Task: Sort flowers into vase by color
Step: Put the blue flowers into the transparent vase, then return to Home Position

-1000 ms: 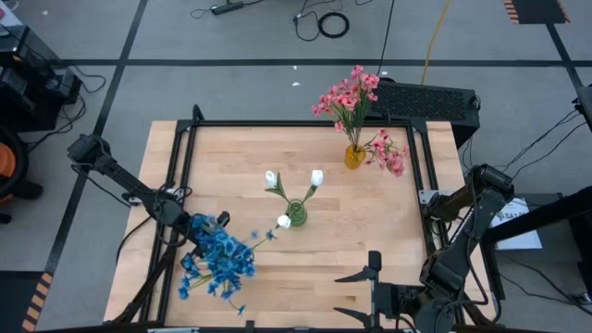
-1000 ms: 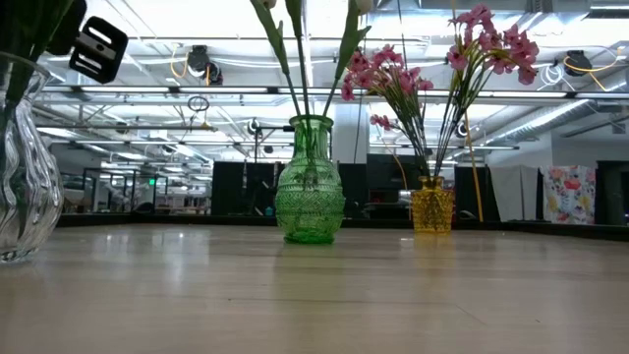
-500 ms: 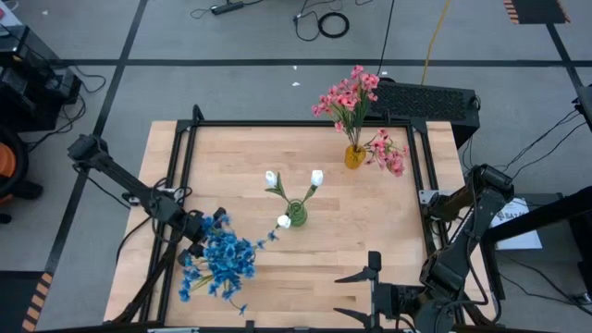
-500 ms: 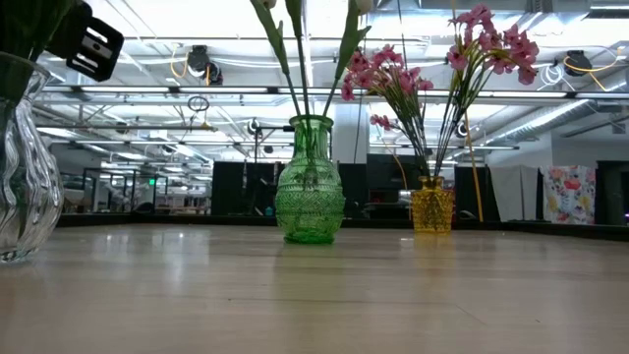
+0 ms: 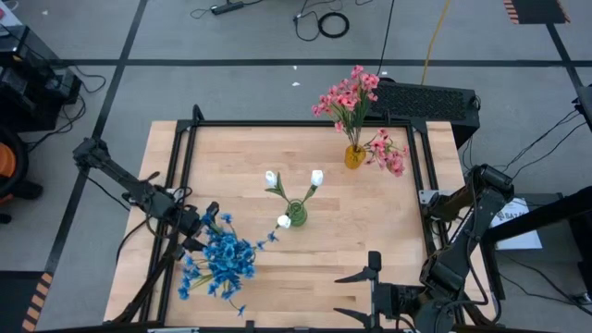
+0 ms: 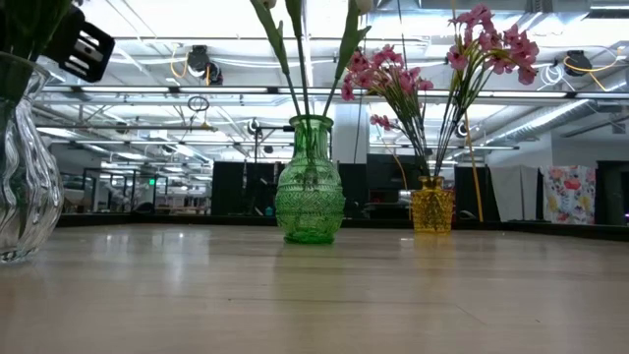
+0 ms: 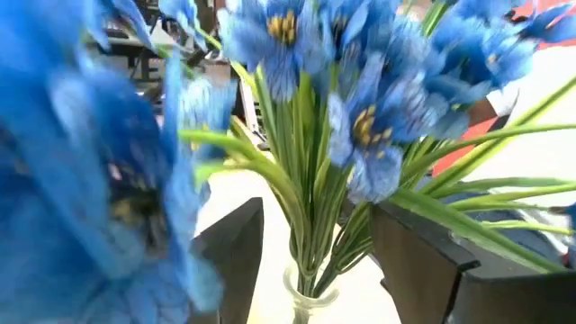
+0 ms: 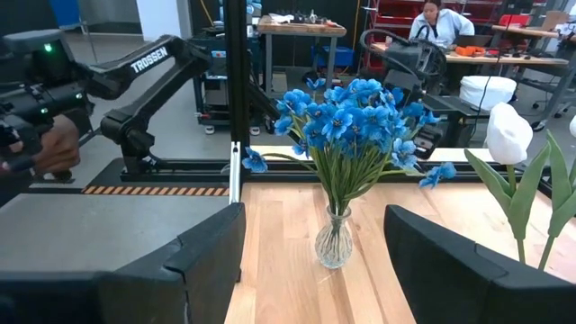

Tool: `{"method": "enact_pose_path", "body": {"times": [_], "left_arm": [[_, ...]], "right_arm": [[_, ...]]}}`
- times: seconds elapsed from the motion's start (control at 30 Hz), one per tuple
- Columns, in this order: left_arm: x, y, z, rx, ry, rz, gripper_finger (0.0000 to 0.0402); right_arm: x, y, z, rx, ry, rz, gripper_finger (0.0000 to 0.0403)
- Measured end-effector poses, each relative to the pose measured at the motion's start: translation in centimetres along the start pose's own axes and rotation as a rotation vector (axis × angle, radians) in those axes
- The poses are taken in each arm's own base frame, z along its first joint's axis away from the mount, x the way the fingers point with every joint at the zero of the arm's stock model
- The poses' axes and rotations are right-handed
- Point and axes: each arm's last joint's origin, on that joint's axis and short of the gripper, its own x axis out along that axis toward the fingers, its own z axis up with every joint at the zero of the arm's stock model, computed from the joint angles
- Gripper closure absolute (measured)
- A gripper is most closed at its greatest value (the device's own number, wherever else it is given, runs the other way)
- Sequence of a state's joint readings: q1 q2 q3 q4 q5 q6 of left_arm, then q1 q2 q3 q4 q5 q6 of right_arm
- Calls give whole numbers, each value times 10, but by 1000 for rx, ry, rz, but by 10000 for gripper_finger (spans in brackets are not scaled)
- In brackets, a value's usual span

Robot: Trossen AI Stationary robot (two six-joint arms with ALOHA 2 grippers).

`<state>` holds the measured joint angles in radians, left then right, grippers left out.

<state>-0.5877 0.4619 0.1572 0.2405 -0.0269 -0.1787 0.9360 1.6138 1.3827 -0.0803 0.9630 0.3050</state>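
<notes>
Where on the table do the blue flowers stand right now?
In the high view, the blue flowers stand in a clear vase near the table's front left, beside the left gripper and left of the green vase.

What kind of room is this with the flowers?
Probably a robotics lab or workshop: dark robot arms around a wooden table, cables on the floor, and workbenches with a person seated behind.

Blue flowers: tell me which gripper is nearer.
Left. The left gripper sits right beside the blue flowers, open; the right gripper waits across the table's near edge.
</notes>
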Motion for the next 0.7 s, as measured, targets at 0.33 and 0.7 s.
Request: {"method": "enact_pose_path", "body": {"times": [0.33,0.7], "left_arm": [[-33,-4,39,28,124,107,195],[-65,1,72,276,-37,439,209]], "right_arm": [[0,0,0,-4,0,0,145],[-2,-1,-6,-89,41,-7,145]]}}
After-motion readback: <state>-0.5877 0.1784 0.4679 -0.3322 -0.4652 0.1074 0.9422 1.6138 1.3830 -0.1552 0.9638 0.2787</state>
